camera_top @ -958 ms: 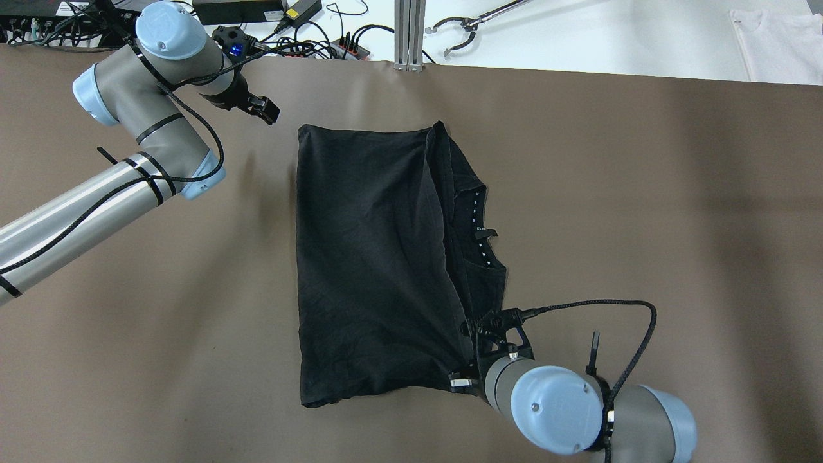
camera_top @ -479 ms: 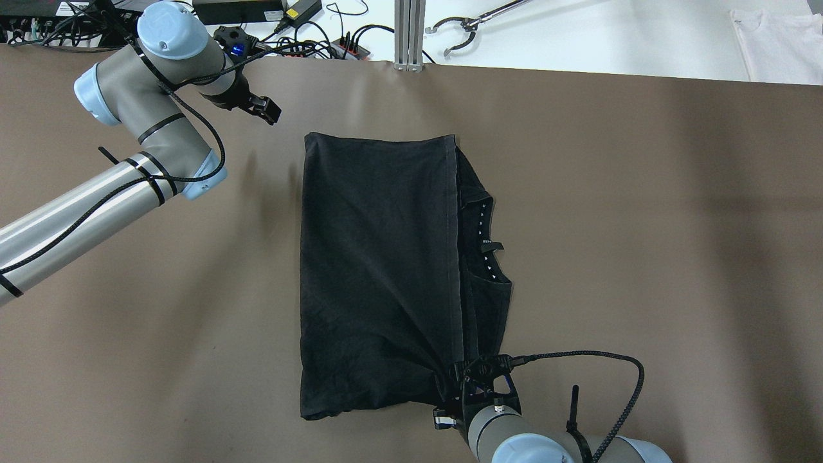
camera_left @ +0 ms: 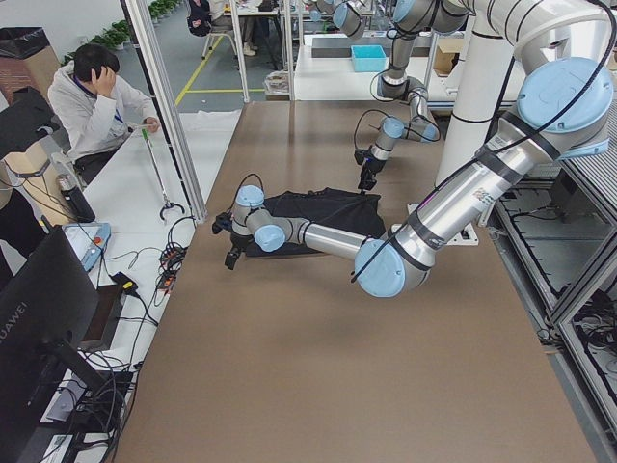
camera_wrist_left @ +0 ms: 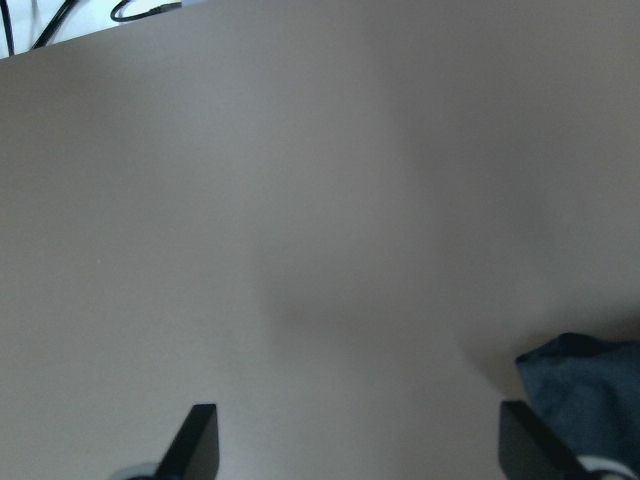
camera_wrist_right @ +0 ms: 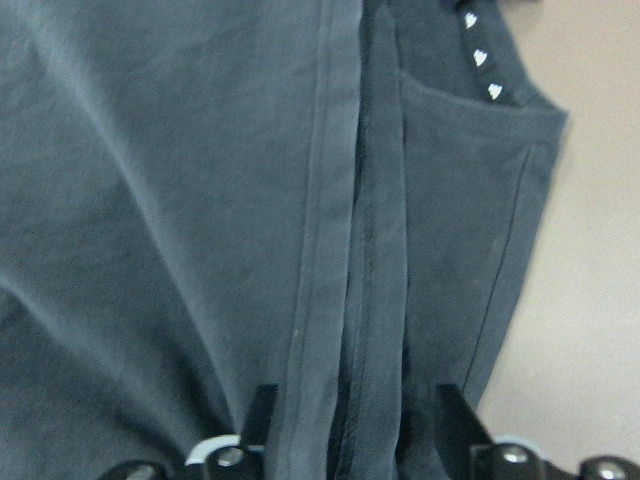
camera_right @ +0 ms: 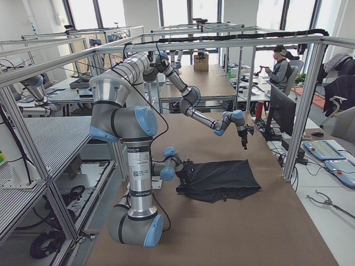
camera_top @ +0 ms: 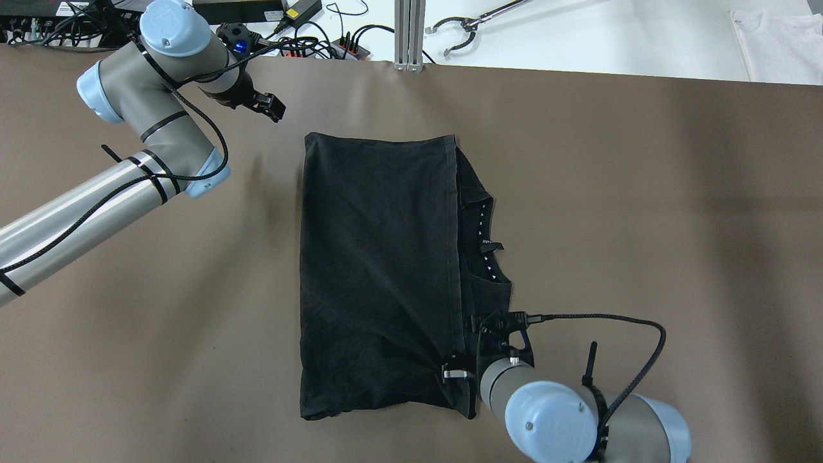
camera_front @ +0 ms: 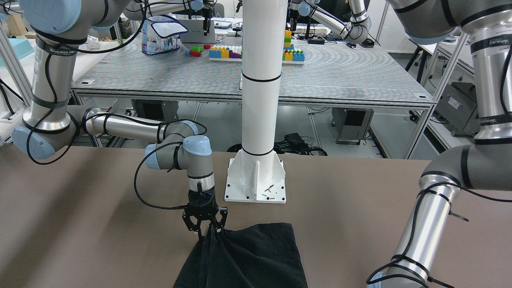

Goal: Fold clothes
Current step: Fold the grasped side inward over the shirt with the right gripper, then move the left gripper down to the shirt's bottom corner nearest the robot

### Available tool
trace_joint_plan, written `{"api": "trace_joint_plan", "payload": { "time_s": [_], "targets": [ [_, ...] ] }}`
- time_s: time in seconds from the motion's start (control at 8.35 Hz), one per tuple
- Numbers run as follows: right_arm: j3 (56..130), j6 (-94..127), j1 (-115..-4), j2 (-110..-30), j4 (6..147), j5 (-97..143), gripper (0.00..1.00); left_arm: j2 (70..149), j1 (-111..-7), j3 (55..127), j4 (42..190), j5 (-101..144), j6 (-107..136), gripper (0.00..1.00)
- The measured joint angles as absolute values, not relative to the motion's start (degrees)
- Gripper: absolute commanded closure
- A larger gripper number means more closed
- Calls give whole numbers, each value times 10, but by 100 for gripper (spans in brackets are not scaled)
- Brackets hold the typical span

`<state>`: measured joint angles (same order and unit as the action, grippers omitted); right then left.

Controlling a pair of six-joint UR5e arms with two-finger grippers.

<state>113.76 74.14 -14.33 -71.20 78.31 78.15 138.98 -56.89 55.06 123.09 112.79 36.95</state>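
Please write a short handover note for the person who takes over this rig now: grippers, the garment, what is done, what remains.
Right gripper: fingers straddle the hemmed corner of the black garment; grip released.
Left gripper: open, empty, over the brown table beside the garment's far corner.
Done: garment folded over, hem short of the collar.
Left: move off that corner, make remaining folds.

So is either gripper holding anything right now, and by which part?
The right gripper has let go of the black garment, its fingers still around the near corner of its hemmed edge. The left gripper is open, holding nothing.
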Motion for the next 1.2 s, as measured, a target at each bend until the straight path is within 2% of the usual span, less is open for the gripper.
{"api": "trace_joint_plan", "payload": {
  "time_s": [0.24, 0.48, 0.96, 1.2],
  "targets": [
    [1137, 746, -201, -712, 783, 819, 7, 1377, -554, 604, 1228, 1127, 445, 0],
    [1136, 762, -226, -713, 785, 827, 7, 1331, -520, 692, 1228, 1123, 546, 0],
    [1132, 768, -231, -715, 789, 828, 6, 1140, -429, 952, 1228, 1109, 684, 0],
    [1131, 768, -230, -715, 789, 827, 6, 1052, -349, 1060, 1228, 1060, 761, 0]
  ]
}}
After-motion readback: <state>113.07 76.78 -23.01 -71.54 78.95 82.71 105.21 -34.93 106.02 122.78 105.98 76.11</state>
